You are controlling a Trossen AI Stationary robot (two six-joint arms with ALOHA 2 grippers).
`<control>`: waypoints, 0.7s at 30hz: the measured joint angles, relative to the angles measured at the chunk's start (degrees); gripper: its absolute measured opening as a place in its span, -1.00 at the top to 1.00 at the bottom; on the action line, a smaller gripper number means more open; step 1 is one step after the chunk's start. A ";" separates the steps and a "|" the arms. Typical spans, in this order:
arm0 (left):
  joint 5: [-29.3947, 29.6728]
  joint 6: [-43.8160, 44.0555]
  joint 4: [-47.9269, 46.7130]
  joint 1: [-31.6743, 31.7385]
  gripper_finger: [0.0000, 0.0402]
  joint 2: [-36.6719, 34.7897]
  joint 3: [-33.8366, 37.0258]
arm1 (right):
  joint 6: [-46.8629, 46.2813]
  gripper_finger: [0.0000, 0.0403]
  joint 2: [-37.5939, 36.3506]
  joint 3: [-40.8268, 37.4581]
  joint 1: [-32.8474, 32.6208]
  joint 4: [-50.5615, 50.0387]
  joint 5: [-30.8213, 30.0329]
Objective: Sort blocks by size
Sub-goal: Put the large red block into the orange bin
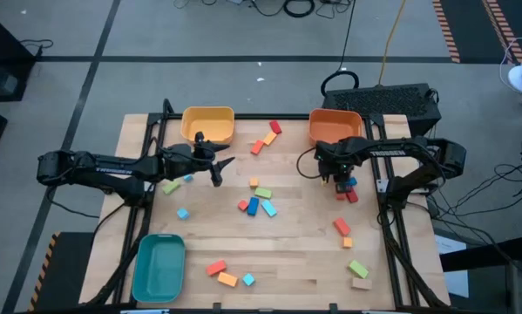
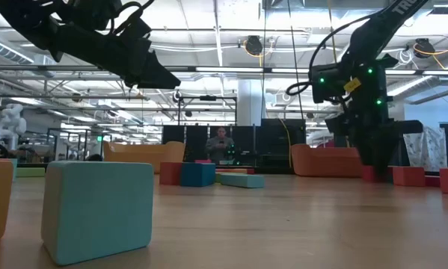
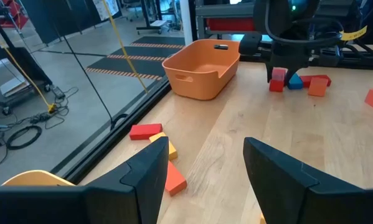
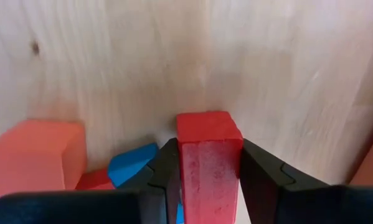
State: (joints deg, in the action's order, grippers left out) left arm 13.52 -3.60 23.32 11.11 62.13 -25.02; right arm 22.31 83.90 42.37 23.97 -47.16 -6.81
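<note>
Small coloured blocks lie scattered on the wooden table, with one group near the middle. My right gripper stands low at the right, just in front of the orange bin, shut on a red block. A blue block and an orange-red block lie beside it. My left gripper hangs open and empty above the table, in front of the yellow bin; its spread fingers show in the left wrist view. My right gripper pinches the red block's two opposite long sides between its two fingers. The fingers point down from above and lie along the block. The block stands upright in the hold, its lower end at the table; whether it rests there I cannot tell.
A teal bin stands at the near left. Red and orange blocks lie between the two far bins. More blocks lie at the near right and near middle. A large light blue block sits close to the low camera.
</note>
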 joint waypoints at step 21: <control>0.14 -0.15 -0.45 0.00 -0.05 0.00 0.02 | -8.95 0.42 -3.93 12.33 8.34 9.14 3.89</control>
State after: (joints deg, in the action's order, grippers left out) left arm 13.66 -3.75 22.87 11.11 62.13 -24.99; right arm 13.36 79.96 54.70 32.31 -38.02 -2.92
